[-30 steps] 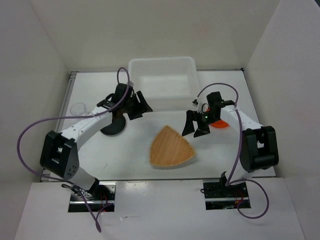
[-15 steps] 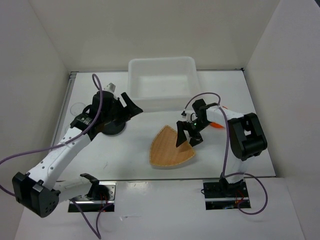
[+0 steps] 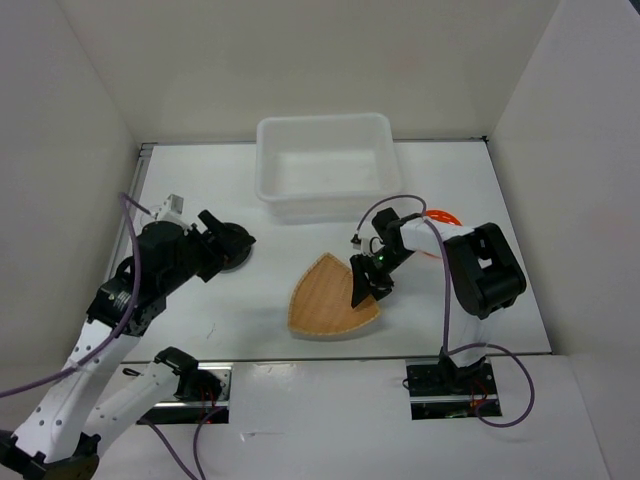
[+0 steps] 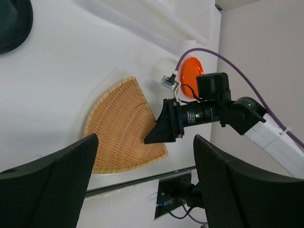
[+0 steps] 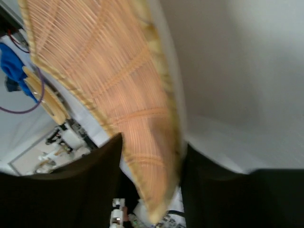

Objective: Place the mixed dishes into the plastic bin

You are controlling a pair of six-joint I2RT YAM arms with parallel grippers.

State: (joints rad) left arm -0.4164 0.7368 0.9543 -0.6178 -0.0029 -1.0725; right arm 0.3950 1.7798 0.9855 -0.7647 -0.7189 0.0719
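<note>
Woven tan tray (image 3: 335, 298) is seen lying on the table (image 3: 240, 310) just in front of the plastic bin (image 3: 322, 128), its right rim straddled by the right gripper (image 3: 366, 284), though a firm pinch can't be told, while the left gripper (image 3: 228, 240) is held wide open, empty, farther left.

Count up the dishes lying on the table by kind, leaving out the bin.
Woven tray: 1
Orange plate: 1
Black plate: 1
Clear cup: 1
Total: 4
</note>
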